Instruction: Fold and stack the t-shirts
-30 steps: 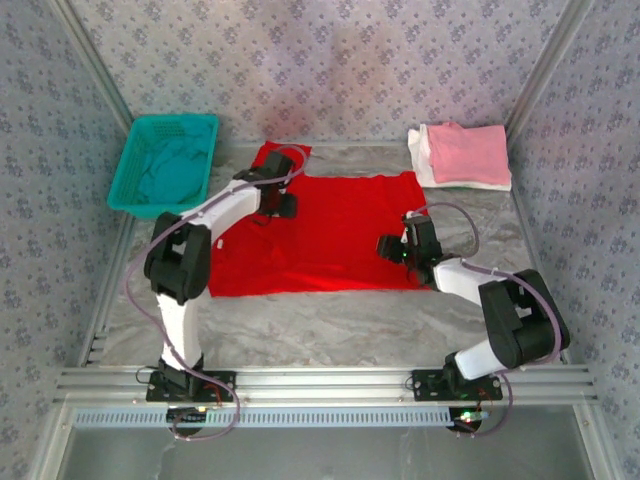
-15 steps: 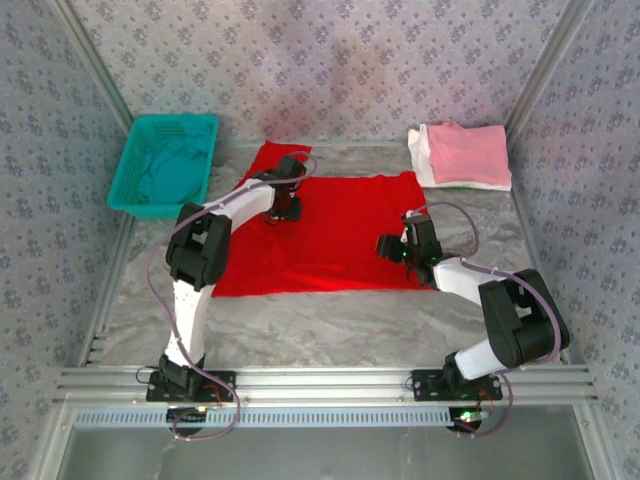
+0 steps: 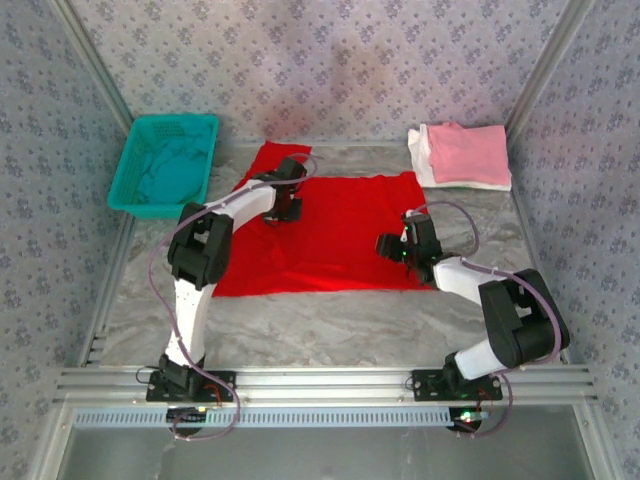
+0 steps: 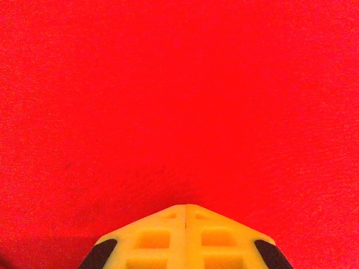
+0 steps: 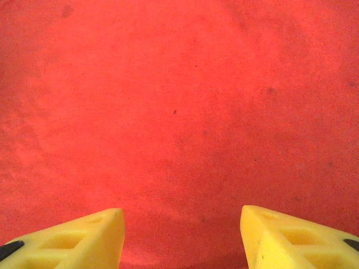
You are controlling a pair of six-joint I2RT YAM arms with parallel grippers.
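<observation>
Here, red t-shirt lies spread flat on middle of table. Near its far left sleeve, left gripper sits close over cloth, fingers pressed together, nothing seen between them. At shirt's right edge, right gripper hovers with fingers spread apart. Far right corner: pink t-shirt folded atop white t-shirt. Far left: teal t-shirt inside teal basket.

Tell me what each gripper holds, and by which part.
Nothing is held. The left gripper is shut with no cloth between its fingers, over the bright red cloth t-shirt. The right gripper is open above it.
</observation>
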